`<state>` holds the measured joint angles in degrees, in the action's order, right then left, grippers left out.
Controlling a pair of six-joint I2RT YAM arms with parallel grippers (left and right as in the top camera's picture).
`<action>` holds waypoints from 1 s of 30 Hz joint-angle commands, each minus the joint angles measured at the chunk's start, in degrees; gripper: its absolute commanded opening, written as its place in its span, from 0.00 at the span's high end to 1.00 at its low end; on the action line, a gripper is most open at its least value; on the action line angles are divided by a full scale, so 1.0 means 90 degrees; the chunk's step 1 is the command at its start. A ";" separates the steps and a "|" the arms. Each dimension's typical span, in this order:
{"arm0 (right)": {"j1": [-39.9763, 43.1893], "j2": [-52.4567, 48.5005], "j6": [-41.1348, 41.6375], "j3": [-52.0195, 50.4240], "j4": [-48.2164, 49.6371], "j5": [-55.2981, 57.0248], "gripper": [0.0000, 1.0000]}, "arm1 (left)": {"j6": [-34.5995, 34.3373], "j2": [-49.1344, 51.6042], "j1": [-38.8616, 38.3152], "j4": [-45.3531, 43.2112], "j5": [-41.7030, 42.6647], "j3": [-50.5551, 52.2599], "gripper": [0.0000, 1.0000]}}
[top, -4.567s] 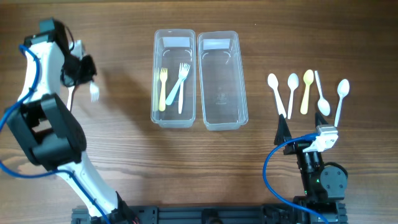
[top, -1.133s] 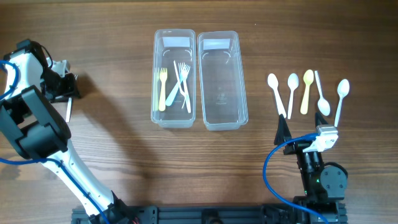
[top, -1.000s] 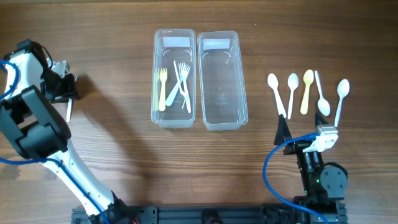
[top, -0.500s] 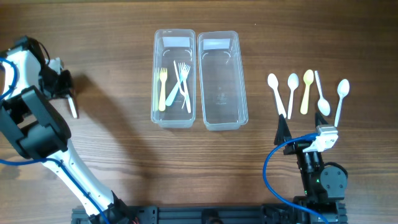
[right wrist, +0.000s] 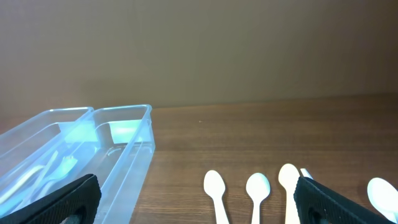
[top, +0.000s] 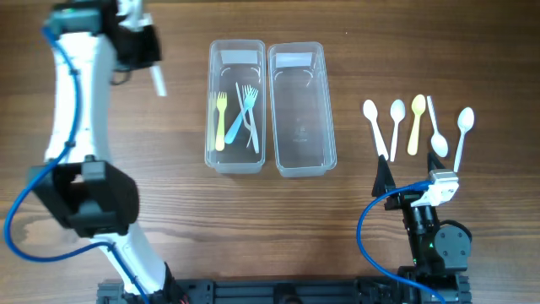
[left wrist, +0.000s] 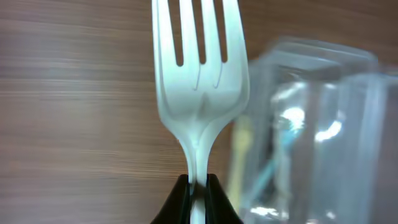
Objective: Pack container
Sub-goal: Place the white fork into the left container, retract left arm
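Two clear containers stand side by side; the left container (top: pixel 213 110) holds several forks (top: pixel 243 114), the right container (top: pixel 321 110) is empty. My left gripper (top: pixel 148 61) is at the far left back, left of the containers, shut on a white fork (top: pixel 157 82); the fork (left wrist: pixel 199 93) fills the left wrist view, its neck between the jaws (left wrist: pixel 198 199), with the left container (left wrist: pixel 298 124) beside it. Several spoons (top: pixel 417 127) lie at the right, also in the right wrist view (right wrist: pixel 258 190). My right gripper (top: pixel 418 181) rests open just in front of them.
Wooden table (top: pixel 126 186). The spoon row runs from a white spoon (top: pixel 371 122) to another (top: pixel 462 131), with a yellow one (top: pixel 416 118) between. The right arm base (top: pixel 434 241) sits at the front right.
My left arm swung from the far left edge up and right toward the containers, carrying a white fork. Earlier it dropped another fork into the left container. The right arm has not moved.
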<state>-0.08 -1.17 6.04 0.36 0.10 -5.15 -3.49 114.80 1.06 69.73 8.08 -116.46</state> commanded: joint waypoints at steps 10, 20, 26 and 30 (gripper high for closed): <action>-0.0007 0.0051 0.0087 -0.0007 0.0036 -0.0080 0.00 | -0.0998 0.0425 -0.1715 0.0117 0.0165 0.0029 0.90; -0.0007 0.0051 0.0087 -0.0007 0.0036 -0.0080 0.00 | -0.0886 0.0568 -0.1700 0.0087 0.0051 0.0027 0.29; -0.0007 0.0051 0.0085 -0.0007 0.0036 -0.0080 0.00 | -0.0806 0.0253 -0.1098 0.0087 -0.1450 0.0019 0.05; -0.0007 0.0051 0.0090 -0.0007 0.0036 -0.0080 0.00 | -0.0814 -0.0029 -0.0129 0.0019 -0.1511 0.0019 0.01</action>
<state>-0.08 -1.17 6.04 0.36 0.10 -5.15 -11.07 118.83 -6.72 70.26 -1.76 -116.46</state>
